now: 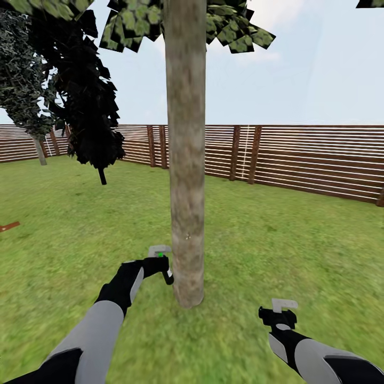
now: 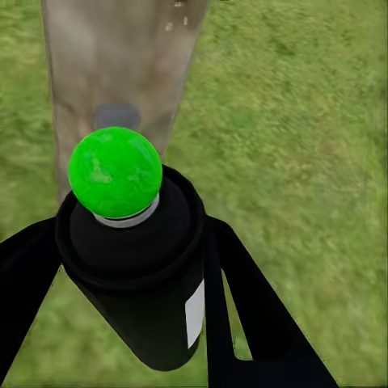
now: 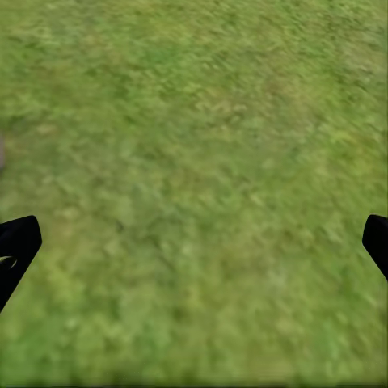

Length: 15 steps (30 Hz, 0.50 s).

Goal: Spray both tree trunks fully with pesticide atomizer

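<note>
the left gripper is pinched on the pesticide atomizer, whose dark body is clamped between the two black fingers with the green dot pointed at the tree trunk; in the head view the atomizer is held just beside the trunk, at about nine o'clock from its lower part, probably so that the spray lands squarely on the bark. a few pale specks are seen on the trunk, but how much of it is covered cannot be told. the right gripper is spread and empty, kept low over the lawn at about four o'clock from the trunk, well apart from it. open grass is left on every side of the trunk, and the wooden fence stands far behind at twelve o'clock, so circling room is judged ample.
</note>
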Tool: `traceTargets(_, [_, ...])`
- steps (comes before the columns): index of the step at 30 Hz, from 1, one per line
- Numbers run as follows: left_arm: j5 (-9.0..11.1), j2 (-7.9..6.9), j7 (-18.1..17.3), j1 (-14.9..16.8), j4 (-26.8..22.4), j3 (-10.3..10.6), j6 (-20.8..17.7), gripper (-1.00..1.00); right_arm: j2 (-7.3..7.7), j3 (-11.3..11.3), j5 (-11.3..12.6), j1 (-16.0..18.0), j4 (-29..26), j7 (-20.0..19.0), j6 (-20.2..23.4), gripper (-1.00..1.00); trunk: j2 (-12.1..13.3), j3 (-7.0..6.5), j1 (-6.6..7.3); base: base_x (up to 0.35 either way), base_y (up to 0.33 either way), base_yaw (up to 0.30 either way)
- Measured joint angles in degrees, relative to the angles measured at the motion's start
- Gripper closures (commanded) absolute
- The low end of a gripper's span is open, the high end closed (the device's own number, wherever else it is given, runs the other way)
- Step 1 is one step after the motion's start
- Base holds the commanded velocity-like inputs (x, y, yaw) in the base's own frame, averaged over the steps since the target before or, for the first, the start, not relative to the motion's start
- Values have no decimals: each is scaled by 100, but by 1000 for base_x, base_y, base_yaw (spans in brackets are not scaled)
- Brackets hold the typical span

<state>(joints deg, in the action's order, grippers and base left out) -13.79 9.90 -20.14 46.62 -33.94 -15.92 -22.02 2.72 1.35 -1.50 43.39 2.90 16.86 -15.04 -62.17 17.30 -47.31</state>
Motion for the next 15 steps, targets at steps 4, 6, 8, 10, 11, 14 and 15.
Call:
traceTargets(4, [11, 0, 7, 3, -1568, 106, -1342, 100, 0, 0, -1, -6, 0, -1, 0, -100, 0, -1, 1, -11, 1, 0])
traceTargets(6, [21, 2, 10, 6, -2232, 263, -2096, 100, 0, 0, 0, -7, 0, -1, 0, -100, 0, 0, 1, -3, 0, 0])
traceTargets(8, [51, 2, 7, 171, -2697, 636, -2674, 100, -1, 0, -1, -8, 0, -1, 0, -100, 0, -1, 1, -1, 0, 0])
traceTargets(10, [259, 3, 3, 746, -2925, 957, -3218, 100, 0, -1, -1, -9, 0, -1, 0, -100, -1, -1, 1, 0, 0, 0])
traceTargets(11, [359, 2, 1, 883, -2956, 1002, -3313, 100, 0, 0, -1, -9, 0, -1, 0, -100, 0, -1, 1, 0, 0, 0])
traceTargets(14, [627, 2, -9, 1137, -2993, 1064, -3442, 100, -6, 0, 0, -9, 0, -1, 0, -100, 0, 0, 1, 0, 0, 0])
traceTargets(15, [683, 3, -14, 1239, -2988, 1081, -3469, 100, -7, -3, -1, -9, 0, -1, 0, -100, 0, 0, 1, 0, 0, 0])
